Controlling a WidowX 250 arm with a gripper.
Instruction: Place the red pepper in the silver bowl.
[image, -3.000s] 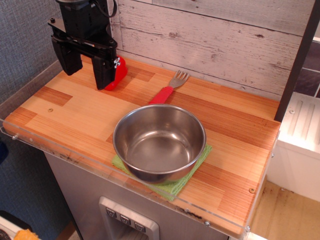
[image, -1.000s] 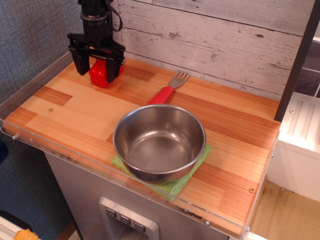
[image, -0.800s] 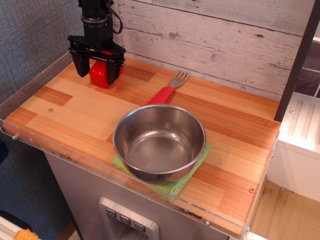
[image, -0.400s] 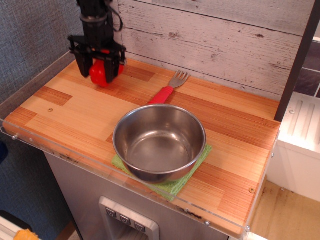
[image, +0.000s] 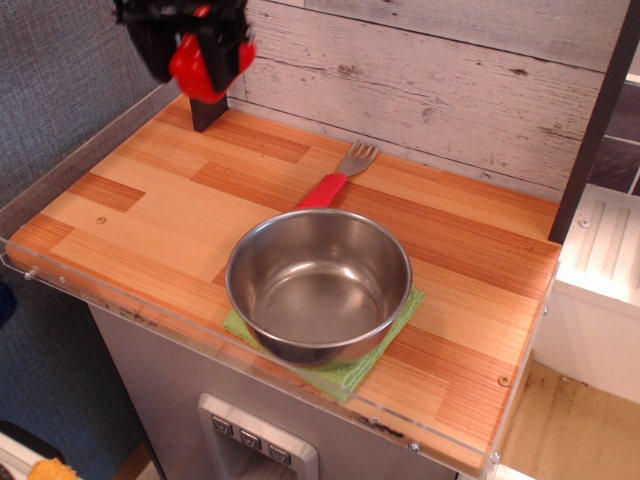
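Most of my arm is cut off by the top edge, and my pincer (image: 195, 55) shows blurred at the upper left. It is clamped on the pepper (image: 192, 62), held in the air above the far left corner of the counter (image: 150, 215). The bowl (image: 318, 284) sits well apart near the front edge on a green cloth (image: 352, 372), just beside the fork (image: 338, 176).

Wooden countertop (image: 150, 215) bearing fork (image: 337, 176) and green cloth (image: 352, 373) (under bowl).

gripper (image: 192, 55): black, blocky, blurred; broad flat black fingers (image: 208, 112).
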